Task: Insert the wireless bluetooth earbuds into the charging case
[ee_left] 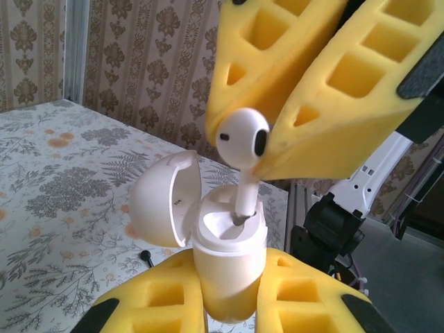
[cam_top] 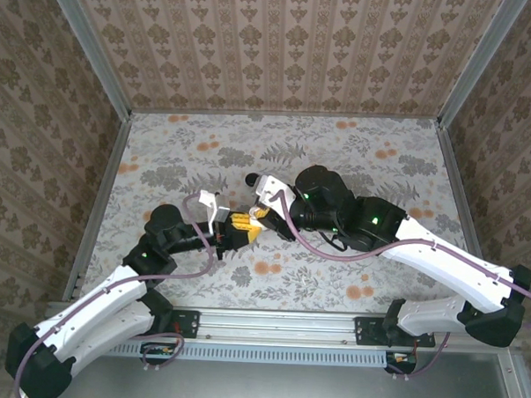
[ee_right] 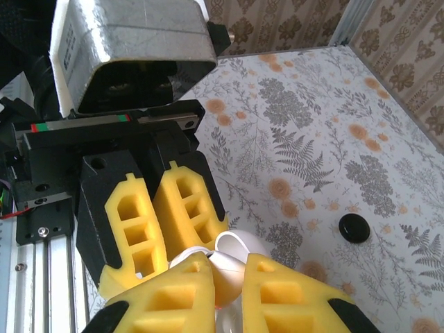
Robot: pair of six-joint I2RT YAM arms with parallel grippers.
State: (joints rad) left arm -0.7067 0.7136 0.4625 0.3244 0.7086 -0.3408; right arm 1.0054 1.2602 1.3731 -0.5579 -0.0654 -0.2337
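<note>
Left gripper [ee_left: 229, 281] is clamped narrowly on the base of a white charging case [ee_left: 229, 243], which stands upright with its domed lid [ee_left: 163, 201] hinged open to the left. A white earbud [ee_left: 241, 135] stands above the case with its stem tip inside a slot. The right gripper [ee_right: 227, 267] pinches the earbud's head between its yellow fingers. In the right wrist view, a flat black disc [ee_right: 354, 227] lies apart on the floral table [ee_right: 312, 139].

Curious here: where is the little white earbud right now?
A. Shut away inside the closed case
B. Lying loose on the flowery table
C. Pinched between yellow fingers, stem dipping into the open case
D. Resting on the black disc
C: the earbud is pinched between the upper yellow fingers, and its stem reaches down into a slot of the case. The case's lid is open, and the lower yellow fingers grip the case.
</note>
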